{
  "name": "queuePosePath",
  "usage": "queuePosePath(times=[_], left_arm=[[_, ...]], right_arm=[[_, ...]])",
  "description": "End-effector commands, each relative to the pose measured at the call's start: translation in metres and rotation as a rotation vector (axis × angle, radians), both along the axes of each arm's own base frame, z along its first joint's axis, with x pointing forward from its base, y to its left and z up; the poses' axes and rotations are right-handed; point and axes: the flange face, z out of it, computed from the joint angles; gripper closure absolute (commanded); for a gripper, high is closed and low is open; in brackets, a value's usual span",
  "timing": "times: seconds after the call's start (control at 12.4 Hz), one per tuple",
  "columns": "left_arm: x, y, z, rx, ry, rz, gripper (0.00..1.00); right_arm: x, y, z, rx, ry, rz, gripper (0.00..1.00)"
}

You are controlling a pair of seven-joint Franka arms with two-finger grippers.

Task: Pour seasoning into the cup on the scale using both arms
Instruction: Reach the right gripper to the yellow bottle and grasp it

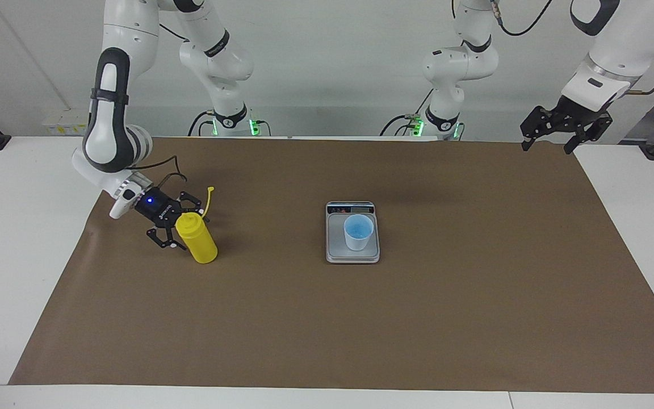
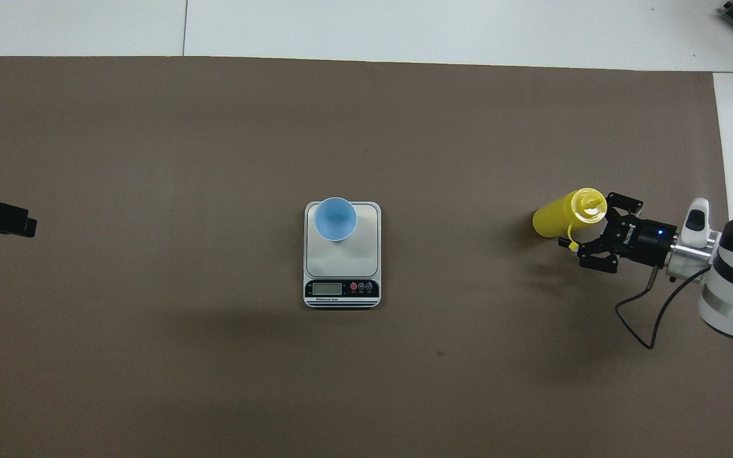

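Desk (image 1: 9,238): white, with a brown mat (image 1: 327,318) over most of it; all the task's things stand on the mat.
Right arm (image 1: 108,108): it reaches down at its own end of the desk; in the facing view its base is at about 11 o'clock from the scale.
Left arm (image 1: 599,62): it waits, raised over the mat's corner at its own end, at about 2 o'clock from the scale in the facing view.
Scale (image 1: 335,250): it lies flat in the middle of the mat, its display strip on the end toward the robots.
Seasoning (image 1: 197,238): the yellow bottle stands upright on the mat, well apart from the scale, at about 9 o'clock from it in the facing view. Its cap hangs open on the strap, so the nozzle looks uncovered.
Right gripper (image 1: 182,227): its jaws are spread wide around the upper part of the bottle and hold nothing yet; I cannot tell if a fingertip already touches it.
Left gripper (image 1: 551,136): its jaws are open and empty.
Cup (image 1: 358,233): it stands upright on the weighing plate; I see only the blue inside, nothing in it.
Progress: I judge the task is at its beginning. The cup is already on the scale; grasping, carrying and pouring are all left.
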Motion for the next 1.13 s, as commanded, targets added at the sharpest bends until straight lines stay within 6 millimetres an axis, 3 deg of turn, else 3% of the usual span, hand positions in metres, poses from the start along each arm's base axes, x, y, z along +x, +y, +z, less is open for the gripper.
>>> queuePosePath(times=[0.0, 0.08, 0.48, 0.56, 0.89, 0.97, 1.05], left_arm=[[-0.002, -0.005, -0.004, -0.002, 0.019, -0.018, 0.00], [-0.003, -0.008, -0.004, -0.001, 0.015, -0.022, 0.00], [-0.005, -0.004, -0.005, 0.000, 0.024, -0.009, 0.00], [-0.005, -0.004, -0.004, 0.000, 0.021, -0.009, 0.00], [-0.005, -0.003, -0.004, 0.000, 0.021, -0.004, 0.00], [-0.005, -0.004, -0.005, 0.000, 0.023, -0.006, 0.00], [-0.006, -0.002, -0.004, 0.000, 0.023, 0.002, 0.00]], right_arm=[[0.009, 0.001, 0.000, 0.018, -0.032, -0.037, 0.00], [0.012, 0.011, 0.000, 0.030, -0.032, -0.034, 0.00], [0.013, 0.016, 0.000, 0.027, -0.032, -0.038, 0.00], [0.014, 0.016, 0.001, 0.027, -0.035, -0.035, 0.19], [0.020, 0.023, 0.007, 0.043, -0.033, -0.044, 0.72], [0.024, 0.022, 0.013, 0.042, -0.042, -0.047, 0.78], [0.028, 0.022, 0.018, 0.043, -0.041, -0.050, 0.78]])
